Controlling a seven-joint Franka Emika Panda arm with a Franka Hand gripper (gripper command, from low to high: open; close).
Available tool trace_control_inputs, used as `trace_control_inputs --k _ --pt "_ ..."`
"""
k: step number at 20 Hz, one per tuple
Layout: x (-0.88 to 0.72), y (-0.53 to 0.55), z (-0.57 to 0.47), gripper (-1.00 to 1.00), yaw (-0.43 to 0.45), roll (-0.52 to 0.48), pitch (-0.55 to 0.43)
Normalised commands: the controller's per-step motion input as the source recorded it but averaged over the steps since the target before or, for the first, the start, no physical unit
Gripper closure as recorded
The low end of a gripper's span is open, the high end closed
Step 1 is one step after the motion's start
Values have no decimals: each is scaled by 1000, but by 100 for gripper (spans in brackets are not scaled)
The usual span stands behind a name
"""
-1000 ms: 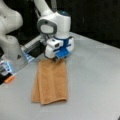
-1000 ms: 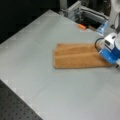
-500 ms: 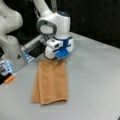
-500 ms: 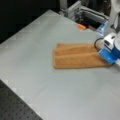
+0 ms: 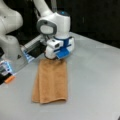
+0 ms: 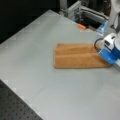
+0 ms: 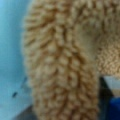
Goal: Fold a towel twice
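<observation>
orange-brown towel (image 5: 50, 81) folded lengthwise; arm bent low, fingers (image 5: 58, 58) at its edge, grip unclear.

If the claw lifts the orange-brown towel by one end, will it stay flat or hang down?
The orange-brown terry cloth towel would probably hang limp: in the wrist view its looped pile curls softly. It lies folded in a long strip in both front views, so the layers may slide apart. It likely grips well, not slippery. The claw sits at the strip's end.
</observation>
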Motion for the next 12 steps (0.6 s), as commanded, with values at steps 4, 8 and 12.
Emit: trace_control_inputs --k 4,8,12 --pt "209 74 276 100 129 -32 180" --pt "256 -11 405 100 150 -34 264" --pt "213 -92 364 100 121 -6 278"
